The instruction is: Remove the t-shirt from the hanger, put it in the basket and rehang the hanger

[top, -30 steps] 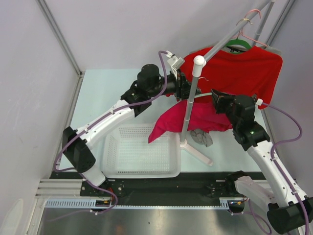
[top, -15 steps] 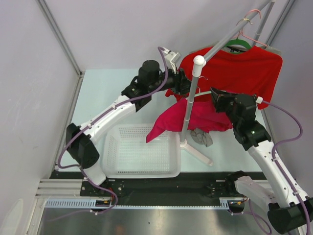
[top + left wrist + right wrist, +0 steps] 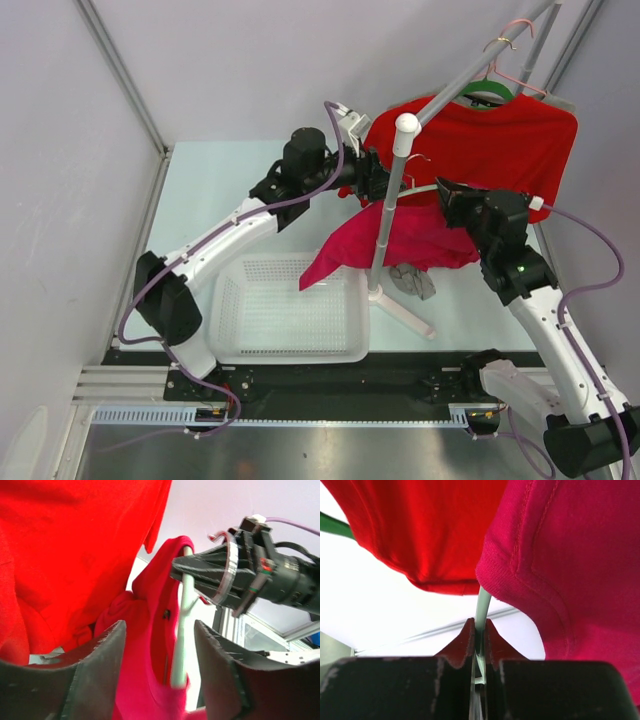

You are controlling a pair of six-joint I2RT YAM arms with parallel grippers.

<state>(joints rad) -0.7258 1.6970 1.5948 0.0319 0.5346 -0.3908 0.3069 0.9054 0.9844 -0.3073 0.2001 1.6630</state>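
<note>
Left gripper (image 3: 159, 630) nudged slightly rearward, fingers spread wide facing the crimson t-shirt (image 3: 147, 650), right gripper (image 3: 479, 626) pinched tight on the pale grey hanger (image 3: 482, 605)

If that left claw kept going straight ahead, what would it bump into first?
Probably the crimson t-shirt, hanging on the pale hanger dead ahead of the left gripper; depth is unclear.

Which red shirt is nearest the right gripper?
The crimson t-shirt, darker and pinker than the scarlet shirt; the right gripper is shut on its grey hanger.
</note>
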